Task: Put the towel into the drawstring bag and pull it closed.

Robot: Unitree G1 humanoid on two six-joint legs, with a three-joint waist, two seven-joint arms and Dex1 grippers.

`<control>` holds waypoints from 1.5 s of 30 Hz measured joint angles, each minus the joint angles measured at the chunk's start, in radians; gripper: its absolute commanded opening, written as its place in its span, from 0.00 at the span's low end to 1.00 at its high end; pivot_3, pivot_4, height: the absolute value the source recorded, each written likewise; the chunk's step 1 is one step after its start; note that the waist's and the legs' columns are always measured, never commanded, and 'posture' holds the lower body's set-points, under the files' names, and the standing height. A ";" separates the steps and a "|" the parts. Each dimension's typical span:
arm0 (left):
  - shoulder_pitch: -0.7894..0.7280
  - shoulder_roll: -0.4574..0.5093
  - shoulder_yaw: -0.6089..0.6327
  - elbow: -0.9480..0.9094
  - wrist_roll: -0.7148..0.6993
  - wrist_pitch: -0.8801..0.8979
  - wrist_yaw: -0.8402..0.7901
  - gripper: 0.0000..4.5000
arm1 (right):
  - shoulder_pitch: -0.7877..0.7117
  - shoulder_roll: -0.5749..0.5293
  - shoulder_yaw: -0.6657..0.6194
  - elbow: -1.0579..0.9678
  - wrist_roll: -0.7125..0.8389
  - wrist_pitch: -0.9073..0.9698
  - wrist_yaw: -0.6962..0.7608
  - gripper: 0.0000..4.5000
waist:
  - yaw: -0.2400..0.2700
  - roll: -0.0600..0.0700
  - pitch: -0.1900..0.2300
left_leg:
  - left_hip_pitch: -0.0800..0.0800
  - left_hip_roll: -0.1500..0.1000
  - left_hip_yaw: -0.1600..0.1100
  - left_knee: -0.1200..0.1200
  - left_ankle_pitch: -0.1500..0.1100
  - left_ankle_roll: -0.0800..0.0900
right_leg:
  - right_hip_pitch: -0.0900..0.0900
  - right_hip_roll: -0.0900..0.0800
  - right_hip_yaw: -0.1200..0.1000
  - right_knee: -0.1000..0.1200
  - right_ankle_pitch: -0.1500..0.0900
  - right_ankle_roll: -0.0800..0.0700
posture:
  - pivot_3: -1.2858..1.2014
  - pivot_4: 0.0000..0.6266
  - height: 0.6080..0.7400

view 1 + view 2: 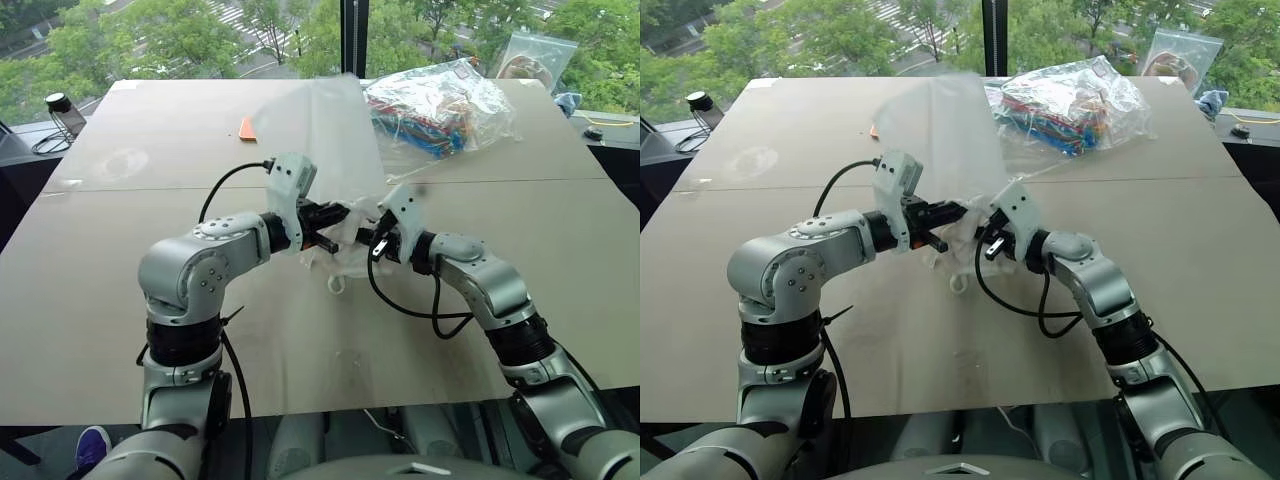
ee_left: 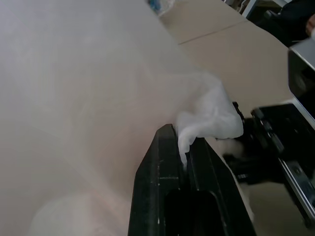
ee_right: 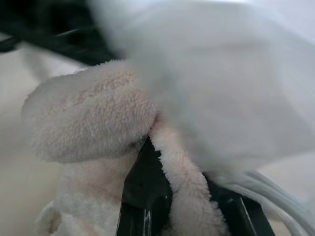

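Note:
The drawstring bag (image 1: 318, 125) is a thin milky sheet that rises from between my grippers over the middle of the table. My left gripper (image 2: 183, 142) is shut on a bunched white edge of the bag at its lower end. The towel (image 3: 88, 108), a cream terry wad, is pinched in my right gripper (image 1: 372, 238), which is shut on it just right of the left gripper (image 1: 335, 222). The towel presses against the bag (image 3: 221, 88); I cannot tell whether any of it is inside. A white cord loop (image 1: 337, 285) hangs below onto the table.
A clear crinkly bag of colourful items (image 1: 440, 105) lies at the back right, close behind the drawstring bag. An orange phone (image 1: 247, 128) lies at the back, left of centre. A dark jar (image 1: 62, 110) stands off the table's far left corner. Another plastic bag (image 1: 535, 55) leans at the far right.

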 measured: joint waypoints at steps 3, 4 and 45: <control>0.030 0.027 0.002 -0.018 -0.009 0.007 0.000 0.00 | 0.005 0.063 -0.085 0.002 0.043 0.035 -0.052 0.00 | -0.002 0.000 0.000 | 0.000 0.000 0.000 0.000 0.000 0.000 | 0.000 0.000 0.000 0.000 0.000 0.000 | 0.52 0.24 0.95; 0.037 0.031 0.002 -0.021 -0.010 0.010 0.000 0.00 | 0.008 0.087 -0.115 0.002 0.064 0.052 -0.078 0.00 | -0.002 0.000 0.000 | 0.000 0.000 0.000 0.000 0.000 0.000 | 0.000 0.000 0.000 0.000 0.000 0.000 | 0.52 0.24 0.95; 0.011 0.025 -0.007 0.045 -0.088 0.009 0.001 0.00 | 0.147 0.000 -0.108 -0.211 0.296 0.343 -0.116 0.52 | -0.008 0.004 0.002 | 0.002 0.000 0.003 -0.005 0.000 0.000 | -0.001 0.000 0.002 -0.001 -0.001 -0.001 | 0.52 0.24 0.95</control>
